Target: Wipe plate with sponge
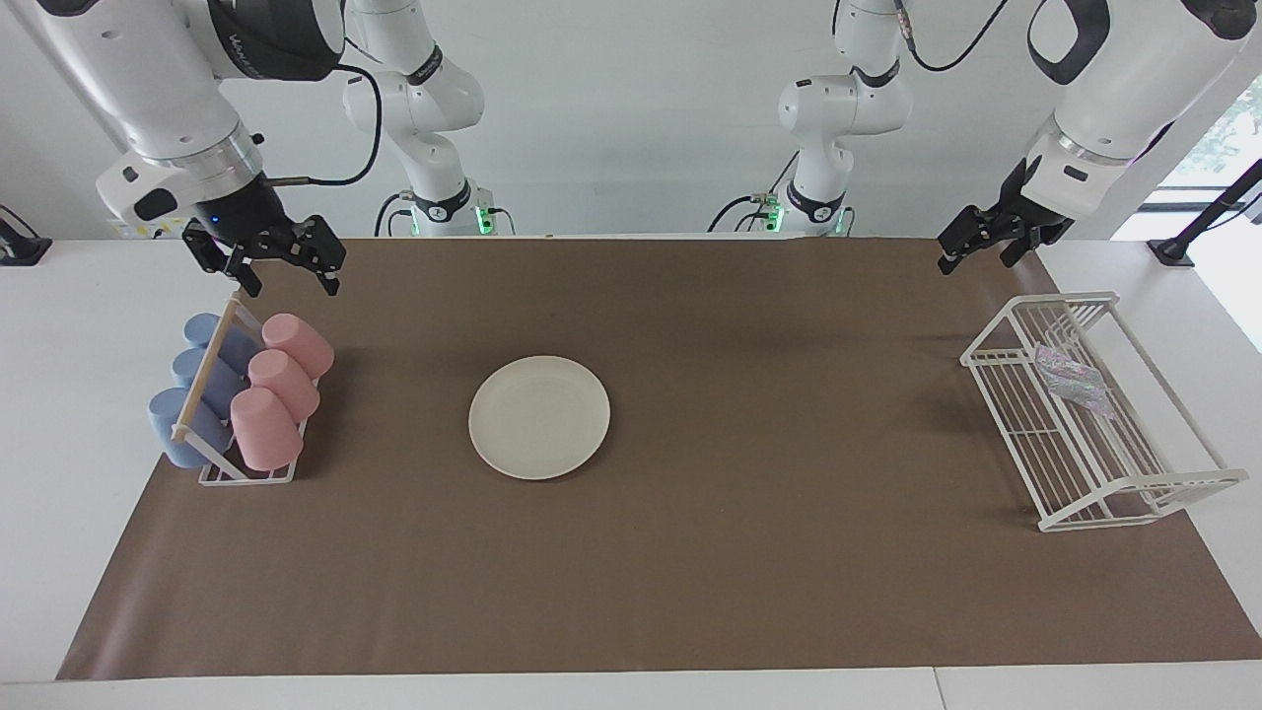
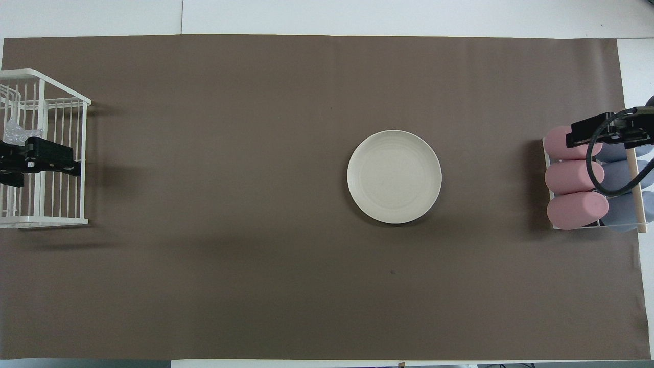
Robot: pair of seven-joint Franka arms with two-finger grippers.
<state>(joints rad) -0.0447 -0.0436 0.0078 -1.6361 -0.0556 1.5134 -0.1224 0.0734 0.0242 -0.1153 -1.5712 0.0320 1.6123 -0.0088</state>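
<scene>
From overhead the left gripper (image 2: 76, 167) – fingers apart, empty – half hides the sponge (image 2: 14, 132) in the wire rack (image 2: 61, 221); right gripper (image 1: 288, 279) likewise spread.

A robotics lab: white robot arms (image 1: 424, 108) bolted along a tabletop (image 1: 59, 325) against bare white walls.

**Work surface and items resting on it**

The white table (image 1: 59, 414) carries a brown mat (image 1: 749, 552). On the mat, in the facing view: plate (image 1: 539, 417) near centre; cup rack (image 1: 246, 471) with pink and blue cups at 9 o'clock; white wire rack (image 1: 1085, 493) at 3 o'clock.
</scene>
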